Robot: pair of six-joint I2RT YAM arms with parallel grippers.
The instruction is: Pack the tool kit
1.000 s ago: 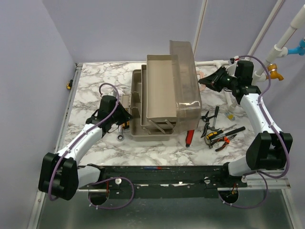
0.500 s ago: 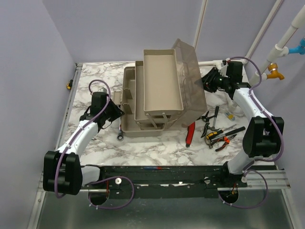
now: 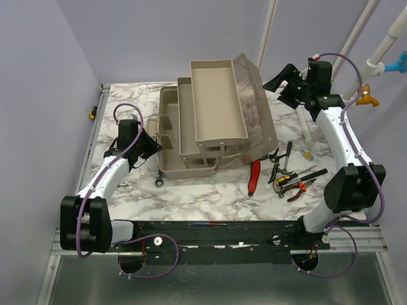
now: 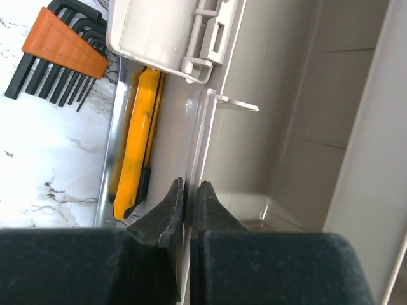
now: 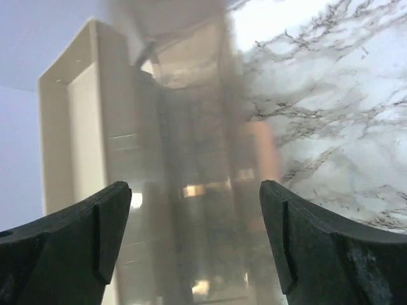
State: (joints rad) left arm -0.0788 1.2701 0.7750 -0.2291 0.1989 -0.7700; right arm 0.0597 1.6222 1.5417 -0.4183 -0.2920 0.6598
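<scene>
**Now: box braced, every tool outside it**

Left gripper [image 4: 189,188]: fingers clenched on the rim of the toolbox's [image 3: 166,130] left wall, the thin edge running up between them.

Right gripper [image 5: 193,190]: fingers spread wide with nothing between them. It is raised at the far right, facing the smoky lid [image 3: 259,105] but apart from it.

Key relation: the loose tools lie on the table [image 3: 210,198] at the near right, just beyond the lid's near corner, so they sit toward the near side from the right fingers. The right arm is clearly the nearer one, since the left is taken up with the wall.
- The red cutter [image 3: 253,179] lies closest to the box, long axis near-far.
- The pliers [image 3: 275,166] and a mixed heap [image 3: 299,181] lie further right, handles angled (individual items hard to separate).

Containers: the toolbox stands open at centre, long axis near-far, with its trays [image 3: 216,95] fanned out. Trays and visible base look bare.

Left of the box, just outside the wall, lie a hex key set [image 4: 60,47] and a yellow knife [image 4: 135,149].
</scene>
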